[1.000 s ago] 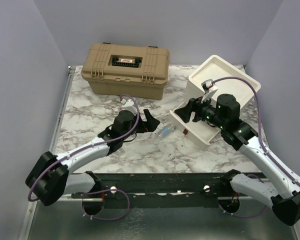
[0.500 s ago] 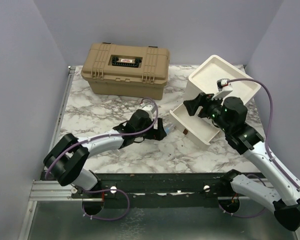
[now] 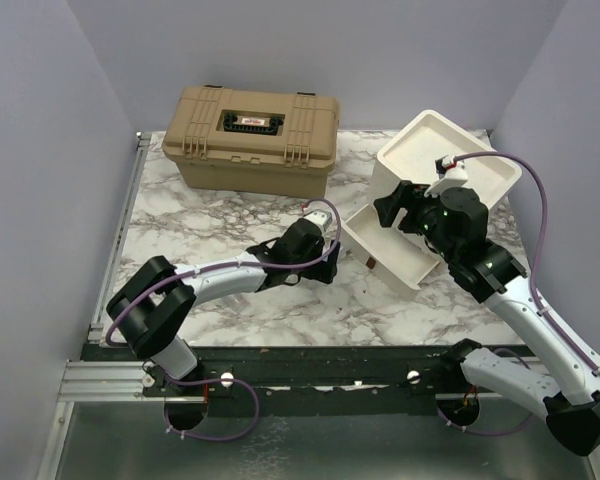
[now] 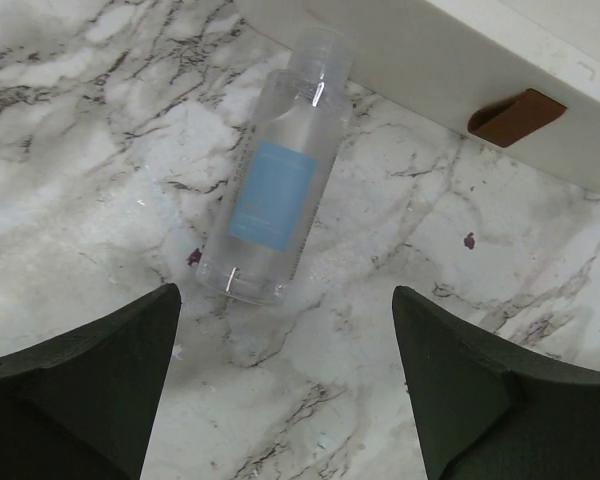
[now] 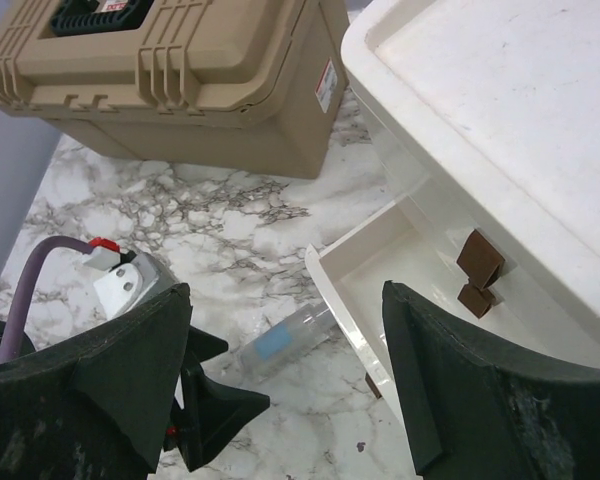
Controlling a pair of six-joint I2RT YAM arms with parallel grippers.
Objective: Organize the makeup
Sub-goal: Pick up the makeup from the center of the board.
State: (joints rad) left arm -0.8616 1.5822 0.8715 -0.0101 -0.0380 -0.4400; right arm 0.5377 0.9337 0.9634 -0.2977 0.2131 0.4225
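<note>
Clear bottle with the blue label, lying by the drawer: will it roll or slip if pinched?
Likely rolls if nudged sideways: the bottle is a round cylinder lying flat on the smooth marble table. Probably slippery: its clear wall looks glossy. Its cap end lies near the drawer front, which may block sliding that way.

My jaws stand wide apart with nothing between them, dark at both lower corners. Between them on the marble counter lies a clear tube with a light-blue label, just beside the front of the open drawer of the white box. Two small brown pieces sit behind the drawer. A tan case stands far back, and the left arm reaches in at lower left
</note>
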